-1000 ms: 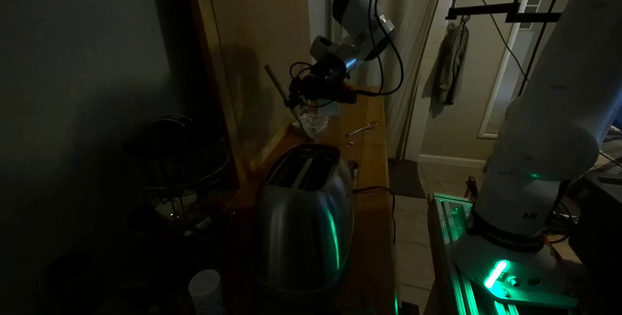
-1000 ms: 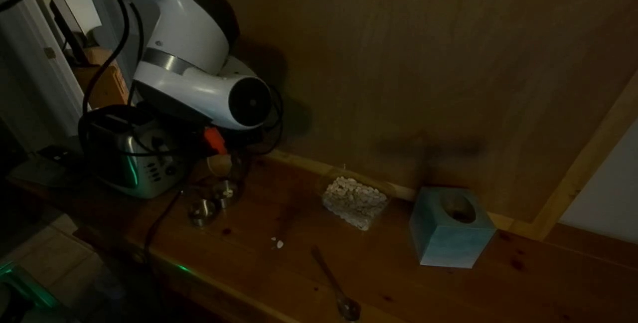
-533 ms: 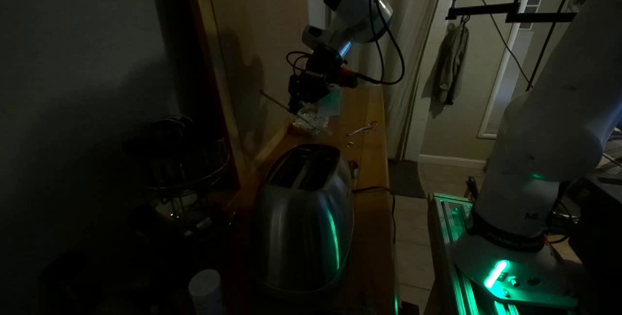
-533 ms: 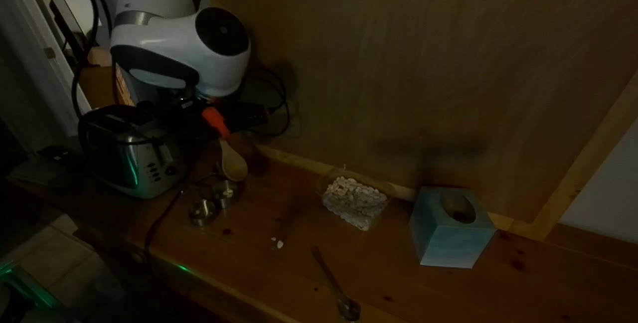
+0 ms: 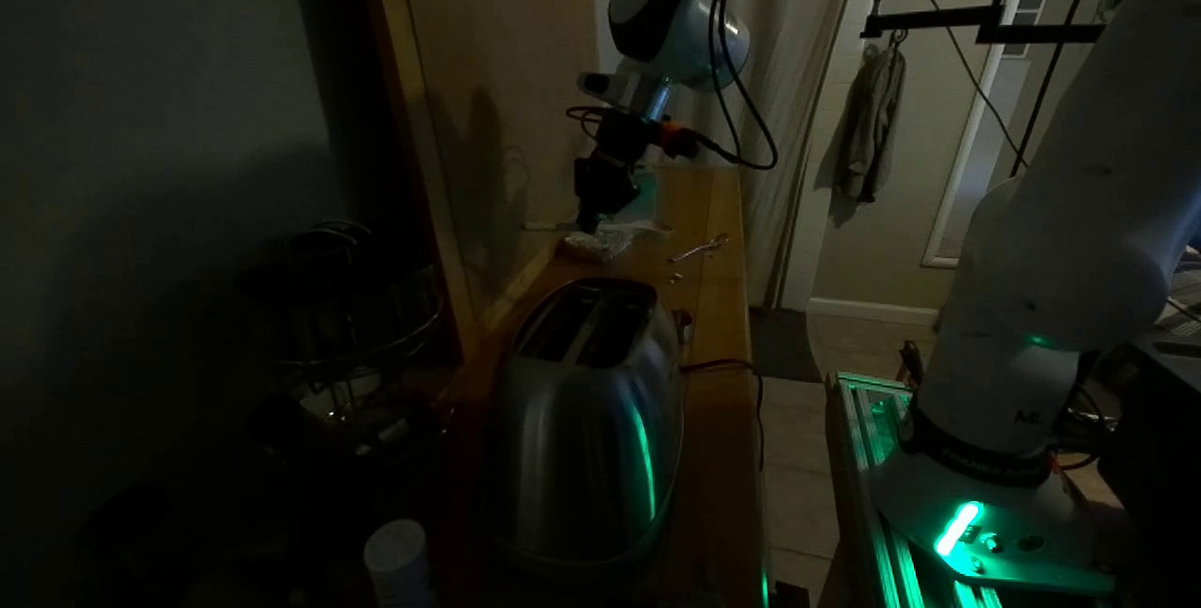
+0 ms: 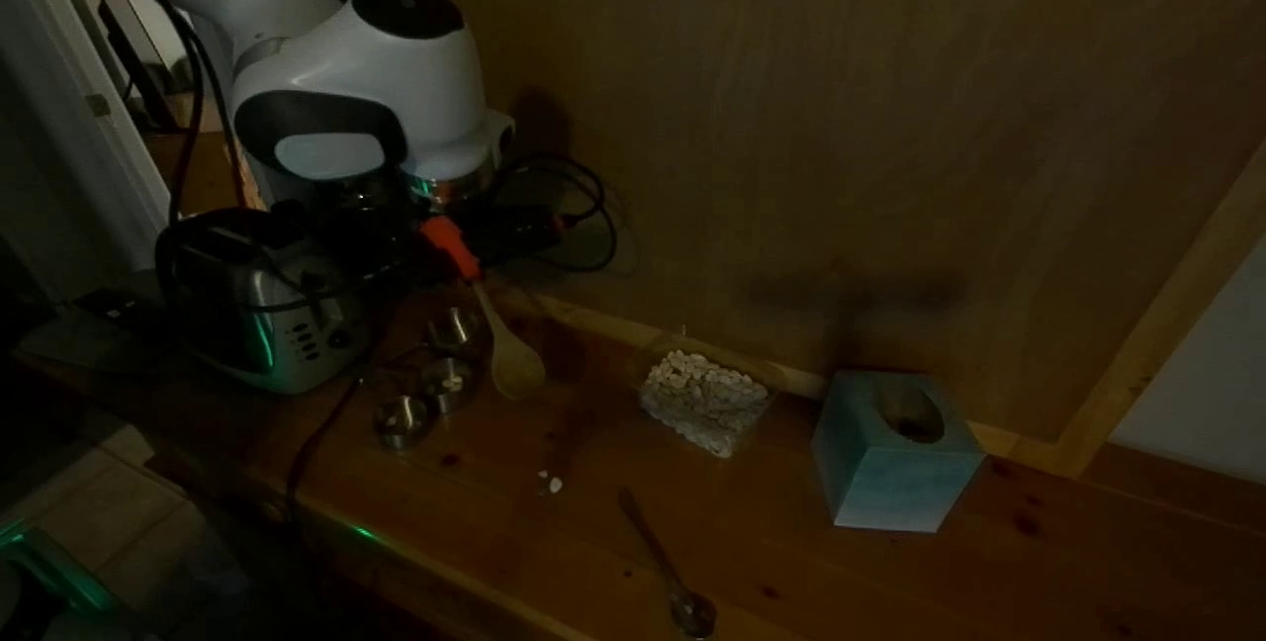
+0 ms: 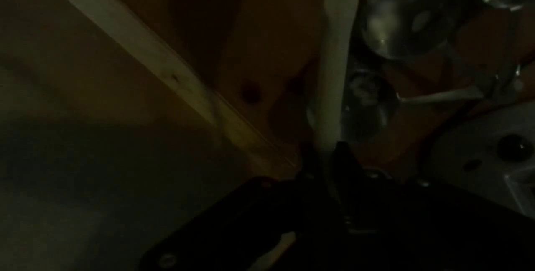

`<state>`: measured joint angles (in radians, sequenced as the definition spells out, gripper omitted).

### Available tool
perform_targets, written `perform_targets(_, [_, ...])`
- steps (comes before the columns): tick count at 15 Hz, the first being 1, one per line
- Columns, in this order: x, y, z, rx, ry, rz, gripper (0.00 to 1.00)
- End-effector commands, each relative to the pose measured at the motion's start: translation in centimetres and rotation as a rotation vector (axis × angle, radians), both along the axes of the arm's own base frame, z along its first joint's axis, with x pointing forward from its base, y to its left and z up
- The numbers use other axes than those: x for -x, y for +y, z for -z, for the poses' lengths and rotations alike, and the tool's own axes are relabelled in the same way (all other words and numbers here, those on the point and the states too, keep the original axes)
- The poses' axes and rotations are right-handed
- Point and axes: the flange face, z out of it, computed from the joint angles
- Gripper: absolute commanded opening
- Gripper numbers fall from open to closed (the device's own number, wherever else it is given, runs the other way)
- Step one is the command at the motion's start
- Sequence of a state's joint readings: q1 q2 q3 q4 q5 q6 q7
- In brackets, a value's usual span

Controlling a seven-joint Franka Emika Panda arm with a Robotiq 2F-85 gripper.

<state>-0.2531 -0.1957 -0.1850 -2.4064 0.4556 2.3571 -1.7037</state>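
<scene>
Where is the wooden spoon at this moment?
The wooden spoon is clamped in the gripper; in an exterior view its head shows left of centre, between the metal cups and the tub of pale pieces.

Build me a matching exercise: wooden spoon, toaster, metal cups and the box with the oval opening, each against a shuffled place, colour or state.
1. Wooden spoon
2. Toaster
3. Metal cups
4. Box with oval opening

A. Pale blue
B. Grouped beside the toaster
C. Held in the gripper
D. Silvery, slotted on top

Pairs: 1-C; 2-D; 3-B; 4-A
</scene>
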Motion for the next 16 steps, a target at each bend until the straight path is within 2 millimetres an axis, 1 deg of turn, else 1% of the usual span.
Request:
perform_targets(1, [-0.2,-1.9,2.0,0.130,0.084,0.109,0.04])
perform_targets(4, [0.0,-3.6,4.1,0.205,0.196,0.192,0.04])
perform_targets(9, [0.8,-5.1,7.3,0.244,0.324,0.259,0.04])
perform_targets(16, [0.9,-5.9,9.5,0.212,0.343,0.288,0.04])
